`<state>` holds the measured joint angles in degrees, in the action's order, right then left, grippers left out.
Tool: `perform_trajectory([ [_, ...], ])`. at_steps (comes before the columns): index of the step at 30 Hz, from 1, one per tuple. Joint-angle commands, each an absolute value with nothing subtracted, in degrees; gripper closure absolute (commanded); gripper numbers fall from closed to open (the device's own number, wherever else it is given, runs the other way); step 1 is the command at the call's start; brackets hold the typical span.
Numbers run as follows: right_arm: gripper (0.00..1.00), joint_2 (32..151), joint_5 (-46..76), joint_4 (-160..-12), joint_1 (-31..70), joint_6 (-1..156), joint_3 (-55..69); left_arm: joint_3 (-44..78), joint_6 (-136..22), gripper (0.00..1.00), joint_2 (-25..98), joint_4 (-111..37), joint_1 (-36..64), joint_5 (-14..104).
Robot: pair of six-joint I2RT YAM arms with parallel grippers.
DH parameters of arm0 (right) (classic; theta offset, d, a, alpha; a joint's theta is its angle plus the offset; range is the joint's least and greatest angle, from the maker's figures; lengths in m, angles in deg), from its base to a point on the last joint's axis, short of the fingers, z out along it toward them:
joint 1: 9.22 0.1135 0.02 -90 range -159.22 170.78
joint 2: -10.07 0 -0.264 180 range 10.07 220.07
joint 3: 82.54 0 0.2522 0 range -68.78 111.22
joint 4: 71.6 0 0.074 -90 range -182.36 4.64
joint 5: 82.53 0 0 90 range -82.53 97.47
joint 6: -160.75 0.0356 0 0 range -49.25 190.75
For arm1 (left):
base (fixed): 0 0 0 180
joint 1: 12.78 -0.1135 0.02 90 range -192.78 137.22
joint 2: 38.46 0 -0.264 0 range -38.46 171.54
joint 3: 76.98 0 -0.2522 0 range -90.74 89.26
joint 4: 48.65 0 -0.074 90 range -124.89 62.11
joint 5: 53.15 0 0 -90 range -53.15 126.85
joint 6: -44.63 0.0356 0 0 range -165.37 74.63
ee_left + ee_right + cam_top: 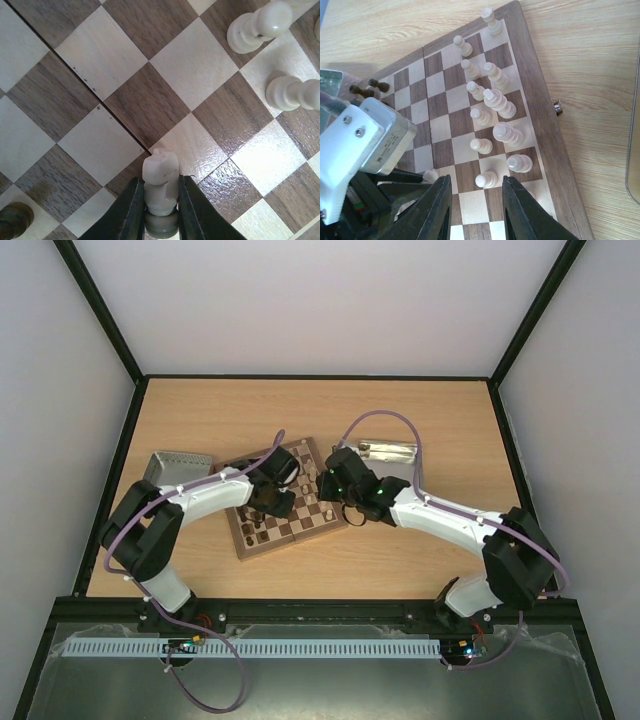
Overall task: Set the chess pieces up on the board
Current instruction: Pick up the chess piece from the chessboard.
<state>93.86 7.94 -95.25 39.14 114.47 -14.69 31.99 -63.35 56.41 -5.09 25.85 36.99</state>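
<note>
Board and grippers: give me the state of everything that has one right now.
Board, lying flat, partly set.
Pale knight, held between the left fingers.
Left gripper, shut on the knight.
Right gripper, open, empty.
Pale pieces, upright in two rows along one edge.

The left arm (200,495) and right arm (440,520) both bend inward over the chessboard (290,527) and its chess pieces (318,480), flanked by a left metal tin (178,465) and a right metal tin (385,450).
</note>
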Motion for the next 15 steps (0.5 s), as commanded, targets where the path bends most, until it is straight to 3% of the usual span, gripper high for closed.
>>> perform_trajectory([
  [1, 0.72, 91.3, 9.2, -93.0, 38.5, 115.4, -15.4, 32.1, -63.5, 0.85, 55.8, -2.3, 26.2, 37.1],
  [15, 0.6, 84.3, 38.5, -88.0, 29.6, 115.3, -19.8, 38.1, -61.9, 0.9, 38.6, -21.8, 26.7, 48.9],
])
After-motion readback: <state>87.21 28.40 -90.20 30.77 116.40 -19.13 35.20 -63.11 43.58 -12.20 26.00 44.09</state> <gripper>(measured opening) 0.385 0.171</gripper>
